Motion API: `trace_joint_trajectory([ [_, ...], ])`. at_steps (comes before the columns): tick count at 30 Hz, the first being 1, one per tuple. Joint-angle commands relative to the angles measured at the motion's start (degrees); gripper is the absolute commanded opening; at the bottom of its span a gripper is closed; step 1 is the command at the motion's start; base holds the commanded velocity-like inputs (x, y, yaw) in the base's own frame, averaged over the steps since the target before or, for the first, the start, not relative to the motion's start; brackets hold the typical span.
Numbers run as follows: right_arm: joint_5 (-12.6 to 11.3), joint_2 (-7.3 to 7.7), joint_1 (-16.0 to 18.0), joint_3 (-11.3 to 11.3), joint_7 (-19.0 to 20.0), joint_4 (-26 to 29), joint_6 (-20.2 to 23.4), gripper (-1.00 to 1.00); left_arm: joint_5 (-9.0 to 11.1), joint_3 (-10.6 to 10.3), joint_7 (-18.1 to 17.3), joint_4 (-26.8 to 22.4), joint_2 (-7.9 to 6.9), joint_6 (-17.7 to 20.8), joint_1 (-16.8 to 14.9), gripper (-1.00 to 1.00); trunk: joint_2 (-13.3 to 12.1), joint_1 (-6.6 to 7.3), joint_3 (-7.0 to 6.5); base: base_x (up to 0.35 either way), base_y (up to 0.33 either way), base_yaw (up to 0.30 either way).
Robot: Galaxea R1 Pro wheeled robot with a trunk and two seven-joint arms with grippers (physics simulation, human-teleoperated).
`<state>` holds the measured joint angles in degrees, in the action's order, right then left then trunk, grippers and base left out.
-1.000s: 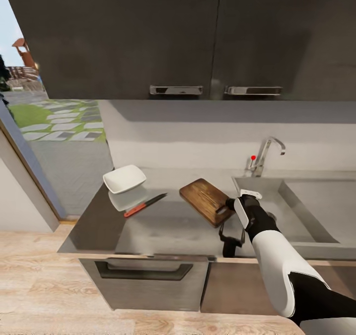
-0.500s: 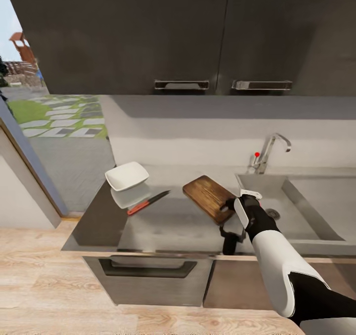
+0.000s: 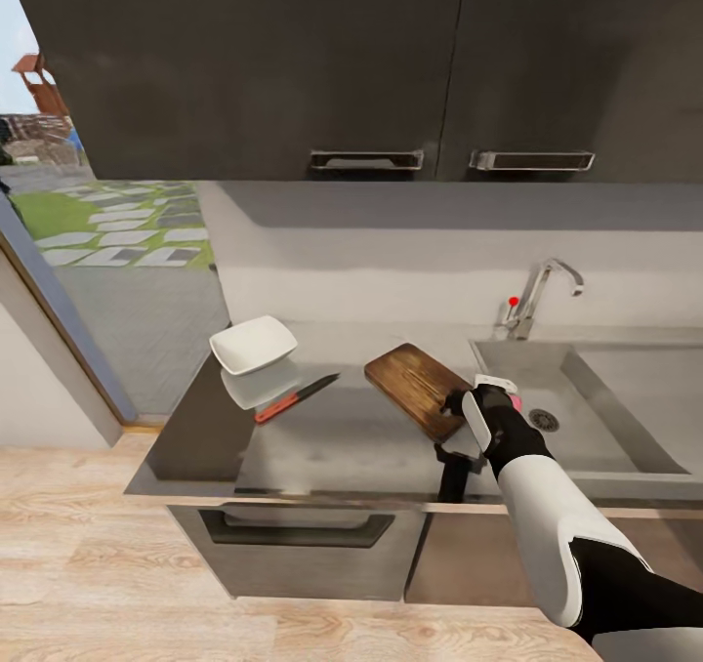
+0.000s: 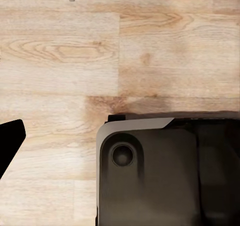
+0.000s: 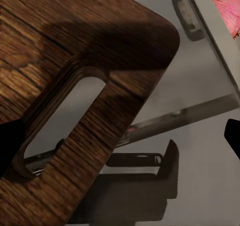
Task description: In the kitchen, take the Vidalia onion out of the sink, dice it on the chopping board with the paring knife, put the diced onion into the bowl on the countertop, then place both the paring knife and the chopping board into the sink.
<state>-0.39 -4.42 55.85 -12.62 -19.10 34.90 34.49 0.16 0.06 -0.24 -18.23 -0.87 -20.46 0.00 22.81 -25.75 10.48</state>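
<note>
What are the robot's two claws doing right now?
Left claw: cannot tell.
Right claw: at the handle end of the chopping board, open above it, gripping nothing.

From where I stand, nothing here can be read: no writing, label, brand, number or sign shows on any surface in any of the views.
</note>
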Motion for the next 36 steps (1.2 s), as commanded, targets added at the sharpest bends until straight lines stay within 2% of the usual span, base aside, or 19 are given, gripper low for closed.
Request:
trace_joint_trajectory([
  [1, 0.0, -0.06, 0.0, -0.2, -0.1, 0.1, 0.2, 1.0, 0.0, 0.0, 0.0, -0.1, -0.01, -0.1, 0.0, 1.0, 0.1, -0.03, 0.12, 0.003, 0.007, 0.0],
  [28, 0.1, 0.0, 0.0, -0.2, -0.2, 0.2, 0.3, 1.0, -0.1, -0.2, 0.0, 0.5, 0.03, -0.1, 0.0, 1.0, 0.1, -0.03, 0.14, 0.0, 0.0, 0.0],
  [36, 0.0, -0.03, 0.0, -0.2, -0.2, 0.2, 0.4, 1.0, -0.1, -0.2, 0.0, 0.5, 0.04, -0.1, 0.0, 1.0, 0.1, -0.03, 0.55, 0.035, -0.029, 0.0],
])
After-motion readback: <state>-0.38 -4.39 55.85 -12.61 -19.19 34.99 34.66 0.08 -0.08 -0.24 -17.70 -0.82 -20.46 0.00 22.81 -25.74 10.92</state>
